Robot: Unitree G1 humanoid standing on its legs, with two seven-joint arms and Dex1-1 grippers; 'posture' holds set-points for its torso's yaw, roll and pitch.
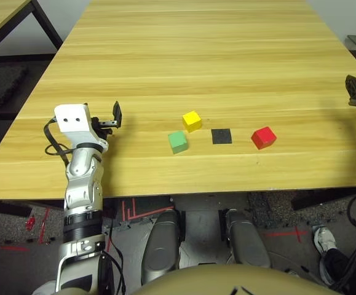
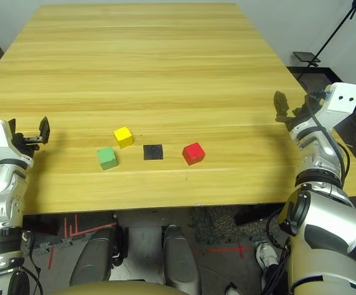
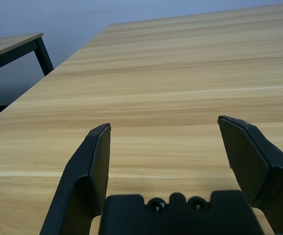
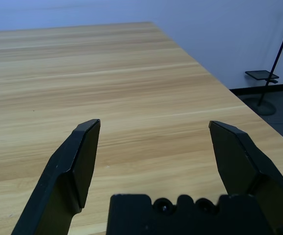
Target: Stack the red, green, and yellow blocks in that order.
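Observation:
Three small cubes lie apart near the front of the wooden table (image 1: 196, 55): the green block (image 1: 178, 142) on the left, the yellow block (image 1: 192, 120) just behind it, and the red block (image 1: 264, 137) on the right. My left gripper (image 1: 117, 115) hovers open to the left of the green block, with bare wood between its fingers (image 3: 95, 161). Far off at the table's right side, my right gripper (image 2: 281, 106) is open too, nothing between its fingers (image 4: 80, 156).
A flat black square patch (image 1: 221, 136) lies on the table between the yellow and red blocks. Another table (image 1: 2, 15) stands at the far left. A black stand (image 2: 325, 46) is on the floor at the right.

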